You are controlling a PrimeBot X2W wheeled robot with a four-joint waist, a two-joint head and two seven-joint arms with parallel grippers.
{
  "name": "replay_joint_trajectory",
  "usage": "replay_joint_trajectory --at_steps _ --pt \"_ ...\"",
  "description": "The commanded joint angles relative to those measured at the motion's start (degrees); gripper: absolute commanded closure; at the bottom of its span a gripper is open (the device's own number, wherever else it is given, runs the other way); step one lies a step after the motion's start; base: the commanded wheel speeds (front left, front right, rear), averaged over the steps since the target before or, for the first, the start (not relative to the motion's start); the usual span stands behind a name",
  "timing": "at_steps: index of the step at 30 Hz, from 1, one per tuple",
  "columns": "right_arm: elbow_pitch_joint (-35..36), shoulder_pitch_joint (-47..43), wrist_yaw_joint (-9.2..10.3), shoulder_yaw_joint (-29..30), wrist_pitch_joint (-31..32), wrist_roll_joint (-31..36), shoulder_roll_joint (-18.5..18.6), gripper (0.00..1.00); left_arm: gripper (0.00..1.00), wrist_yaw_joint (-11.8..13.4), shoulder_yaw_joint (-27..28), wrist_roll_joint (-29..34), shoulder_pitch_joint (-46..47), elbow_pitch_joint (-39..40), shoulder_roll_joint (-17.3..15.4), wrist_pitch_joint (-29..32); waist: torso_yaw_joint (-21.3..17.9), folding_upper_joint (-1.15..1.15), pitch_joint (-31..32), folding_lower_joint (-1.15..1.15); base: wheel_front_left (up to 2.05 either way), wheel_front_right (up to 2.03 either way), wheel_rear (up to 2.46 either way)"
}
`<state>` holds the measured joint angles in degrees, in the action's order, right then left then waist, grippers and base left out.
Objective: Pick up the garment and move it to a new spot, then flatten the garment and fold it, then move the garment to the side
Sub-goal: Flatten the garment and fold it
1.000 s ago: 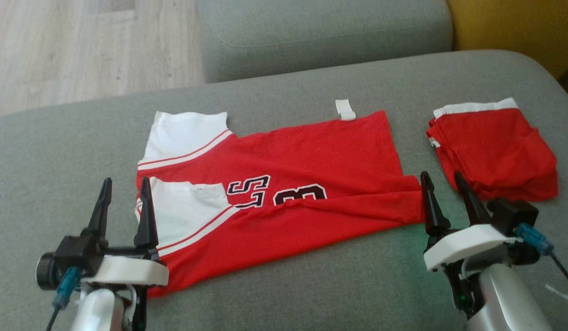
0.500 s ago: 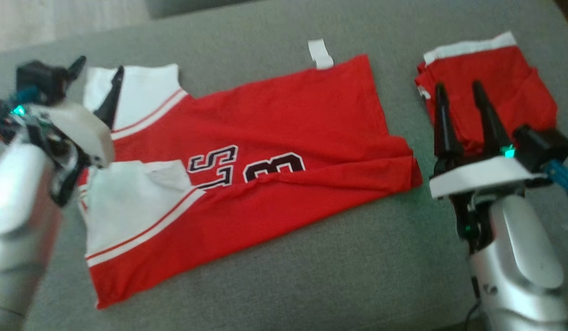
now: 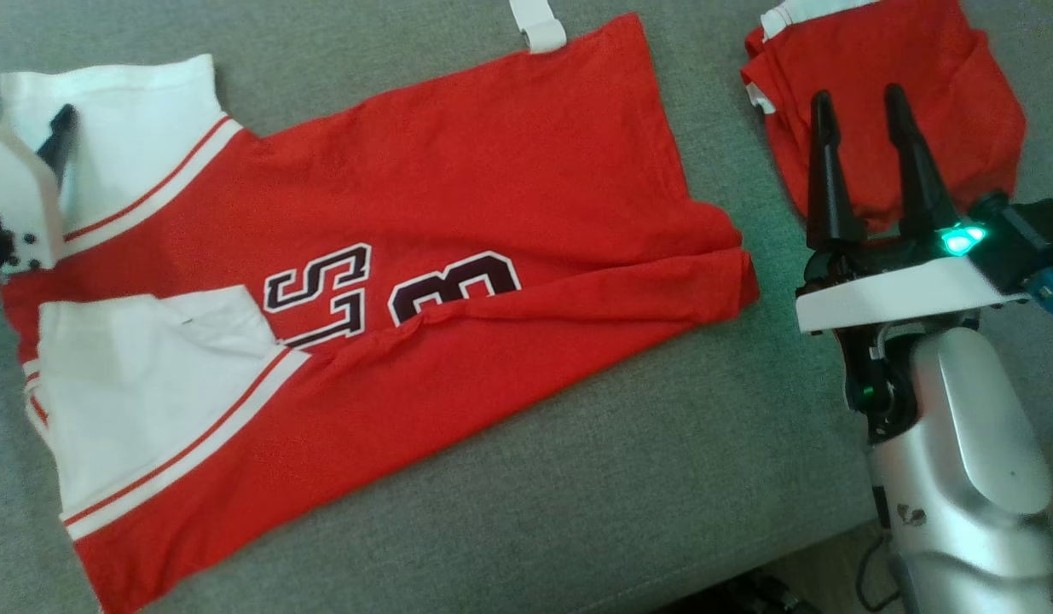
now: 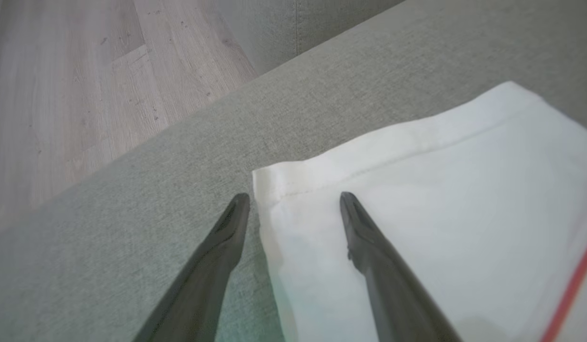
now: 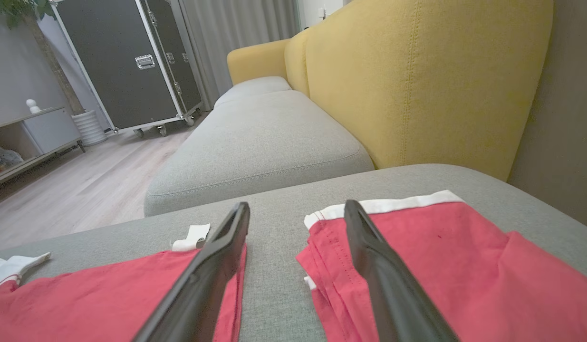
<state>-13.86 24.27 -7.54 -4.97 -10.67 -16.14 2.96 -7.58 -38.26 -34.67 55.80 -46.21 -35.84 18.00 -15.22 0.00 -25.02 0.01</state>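
left pincer [image 4: 294, 196] released, over garment [image 3: 458, 170] sleeve [image 4: 440, 190] corner | right pincer [image 3: 859, 92] released, empty

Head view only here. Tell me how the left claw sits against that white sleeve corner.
Observer: In the left wrist view the left claw is open and straddles the corner of the white sleeve, with one finger over bare grey cushion and the other over the cloth.
Operator: Now report what the right claw points at.
Observer: The right claw is open, aimed at the cushion strip between the jersey and the folded red garment.
Operator: Give me what's beyond.
Observer: A yellow backrest rises behind the cushion.
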Motion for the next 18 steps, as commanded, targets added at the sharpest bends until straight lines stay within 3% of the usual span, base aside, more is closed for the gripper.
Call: replay_joint_trajectory --at_steps 1,12,13,14,18 --pt "2.3 1.2 0.05 -1.0 -0.6 -0.4 -0.1 0.0 0.0 0.1 1.2 -0.7 3.2 -0.3 -3.9 0.3 -0.7 0.0 -0.9 -0.01 0.0 0.0 0.0" --pt "4.0 0.9 0.05 0.6 0.0 0.8 -0.1 0.0 0.0 0.1 -1.5 -8.2 5.7 -6.2 -3.1 3.5 -0.7 0.0 -2.7 -0.01 0.0 0.0 0.0" --pt "4.2 0.9 0.05 0.8 0.1 0.9 -0.1 0.0 0.53 0.1 -1.9 -9.0 5.7 -6.2 -2.9 4.0 -0.4 0.0 -2.6 -0.01 0.0 0.0 0.0" --pt "4.3 0.9 0.05 1.0 0.3 1.2 -0.1 0.0 0.99 0.1 -2.3 -9.6 5.7 -6.0 -2.6 4.2 -0.2 0.0 -2.5 -0.01 0.0 0.0 0.0" --pt "4.7 1.4 0.05 1.6 1.6 3.5 -0.1 0.0 1.0 0.1 -4.3 -11.3 5.7 -4.4 -1.6 1.8 1.6 0.0 -1.3 -0.01 0.0 0.0 0.0"
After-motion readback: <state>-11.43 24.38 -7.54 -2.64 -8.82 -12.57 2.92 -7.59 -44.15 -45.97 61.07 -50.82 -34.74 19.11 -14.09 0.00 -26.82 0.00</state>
